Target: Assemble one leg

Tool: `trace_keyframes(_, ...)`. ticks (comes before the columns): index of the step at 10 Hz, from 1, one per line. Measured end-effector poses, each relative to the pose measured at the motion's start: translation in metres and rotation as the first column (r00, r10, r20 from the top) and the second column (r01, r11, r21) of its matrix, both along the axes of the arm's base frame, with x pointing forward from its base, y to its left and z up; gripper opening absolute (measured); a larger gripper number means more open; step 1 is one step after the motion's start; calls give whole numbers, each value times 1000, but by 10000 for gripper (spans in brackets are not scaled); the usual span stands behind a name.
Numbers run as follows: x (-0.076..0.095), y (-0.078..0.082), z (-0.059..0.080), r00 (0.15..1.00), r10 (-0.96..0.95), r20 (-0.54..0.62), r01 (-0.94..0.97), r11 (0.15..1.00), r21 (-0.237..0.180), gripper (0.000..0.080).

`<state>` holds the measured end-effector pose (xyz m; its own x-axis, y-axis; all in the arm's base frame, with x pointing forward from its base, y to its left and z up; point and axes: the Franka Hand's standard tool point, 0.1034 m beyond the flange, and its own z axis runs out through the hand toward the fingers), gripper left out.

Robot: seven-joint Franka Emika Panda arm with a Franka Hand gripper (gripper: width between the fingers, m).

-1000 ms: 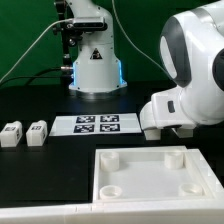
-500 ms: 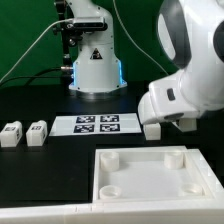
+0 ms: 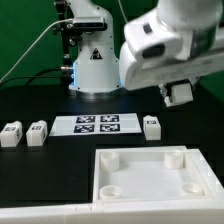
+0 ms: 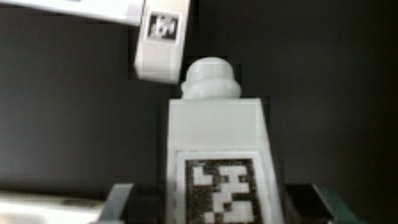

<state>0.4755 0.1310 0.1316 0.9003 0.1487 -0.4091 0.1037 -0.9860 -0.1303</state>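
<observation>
Black bench top (image 3: 40, 165), green backdrop, nothing fancy. Right at the near edge, toward the exterior view's right corner, sits the white plate (image 3: 140, 172), and none of its corner sockets has anything in it, so I'd say the actual joining hasn't started.

Mid-bench is the marker board (image 3: 97, 123). Two spare legs (image 3: 10, 134) (image 3: 37, 132) lie side by side near the edge on the exterior view's left. A third leg (image 3: 152, 125) lies flat just beside the end of the marker board on the exterior view's right.

Above and a bit beyond that one, the gripper (image 3: 177, 95) hangs clear of the bench with the leg (image 4: 217, 135) in it. In the wrist view the tag faces the camera and the peg points away. The fingers (image 4: 121, 198) are set narrow on either side of the leg. It looks pinched, though the blur hides the actual contact.

So the pickup looks done. What's left is carrying the leg to a socket, seating the peg and twisting it home. The arm's base (image 3: 95, 65) is at the far edge.
</observation>
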Motion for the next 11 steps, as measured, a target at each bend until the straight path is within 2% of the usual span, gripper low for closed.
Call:
trace_keyframes(1, 0, -3, 12, 998, -9, 67, 9, 1000, -6, 291)
trace_keyframes(2, 7, -2, 16, 980, -24, 198, 24, 1000, 2, 291)
trace_keyframes(3, 6, -5, 14, 955, -33, 295, 32, 999, 7, 291)
trace_keyframes(4, 4, -6, 12, 938, -37, 345, 36, 999, 10, 291)
trace_keyframes(5, 13, -6, 14, 883, -50, 467, 43, 999, 26, 291)
trace_keyframes(7, 13, -10, 10, 802, -55, 594, 38, 998, 42, 291)
trace_keyframes(8, 40, -17, 12, 705, -59, 707, 23, 998, 60, 291)
trace_keyframes(9, 60, -23, 18, 661, -58, 748, 17, 998, 62, 291)
trace_keyframes(10, 90, -25, 33, 567, -77, 820, 21, 997, 78, 291)
trace_keyframes(11, 106, -24, 34, 498, -94, 862, 24, 995, 95, 291)
